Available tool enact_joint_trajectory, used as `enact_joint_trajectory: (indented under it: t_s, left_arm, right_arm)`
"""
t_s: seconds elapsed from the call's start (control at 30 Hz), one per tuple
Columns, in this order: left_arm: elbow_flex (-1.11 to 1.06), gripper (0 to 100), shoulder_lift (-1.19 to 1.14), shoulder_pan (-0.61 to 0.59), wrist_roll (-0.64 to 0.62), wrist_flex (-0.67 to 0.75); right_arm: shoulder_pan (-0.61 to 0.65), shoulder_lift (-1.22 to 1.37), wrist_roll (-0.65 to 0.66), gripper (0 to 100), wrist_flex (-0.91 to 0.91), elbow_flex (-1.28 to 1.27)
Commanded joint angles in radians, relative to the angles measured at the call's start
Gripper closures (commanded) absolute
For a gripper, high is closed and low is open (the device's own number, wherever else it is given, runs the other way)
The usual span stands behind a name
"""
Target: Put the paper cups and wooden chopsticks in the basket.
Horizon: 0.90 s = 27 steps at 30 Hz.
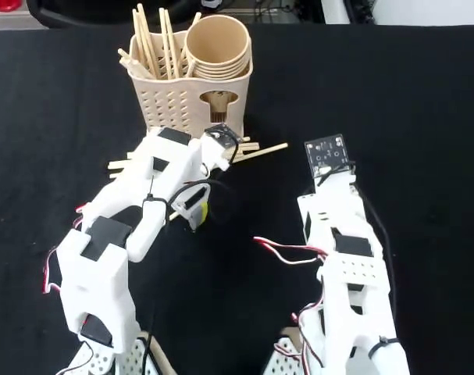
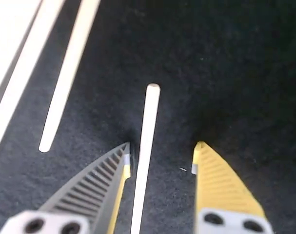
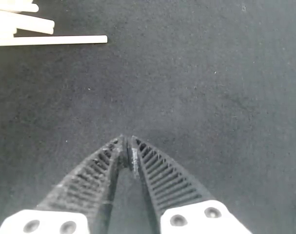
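Note:
A cream perforated basket [image 1: 182, 105] stands at the table's back, holding stacked paper cups [image 1: 217, 47] and several wooden chopsticks [image 1: 155, 43]. More chopsticks [image 1: 260, 151] lie loose on the black cloth in front of the basket. My left gripper [image 2: 161, 146] is open and low over the cloth, with one chopstick [image 2: 147, 131] lying between its fingers, untouched. Two other chopsticks [image 2: 69, 73] lie beside it. In the high view the left gripper [image 1: 197, 211] points down just in front of the basket. My right gripper [image 3: 127, 144] is shut and empty over bare cloth, with chopstick ends [image 3: 50, 40] farther off.
The right arm [image 1: 338, 219] stands to the right of the loose chopsticks, its wrist board [image 1: 328, 155] facing up. Black cloth [image 1: 424, 117] covers the whole table. Red and black cables trail near both arm bases.

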<state>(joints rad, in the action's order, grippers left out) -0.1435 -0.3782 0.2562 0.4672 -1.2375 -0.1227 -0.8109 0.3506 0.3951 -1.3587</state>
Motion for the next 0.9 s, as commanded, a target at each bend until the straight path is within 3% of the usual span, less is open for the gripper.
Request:
enact_joint_trajectory:
  t_s: [0.0,0.2,0.47,0.7,0.87]
  left_arm:
    - [0.025,79,0.003,0.018,0.008,0.006]
    - [0.038,79,-0.023,0.094,0.014,0.064]
    - [0.044,80,-0.025,0.094,0.044,0.040]
    - [0.030,97,-0.025,0.108,0.041,0.044]
    - [0.028,97,-0.025,0.110,0.046,0.043]
  right_arm:
    - [-0.005,-0.021,0.008,98.5,-0.005,0.051]
    - [-0.005,-0.024,0.008,98.5,-0.003,0.051]
    - [-0.005,-0.025,0.008,98.5,0.002,0.051]
    - [-0.005,-0.025,0.008,98.5,0.002,0.051]
    - [-0.005,-0.025,0.008,98.5,0.000,0.051]
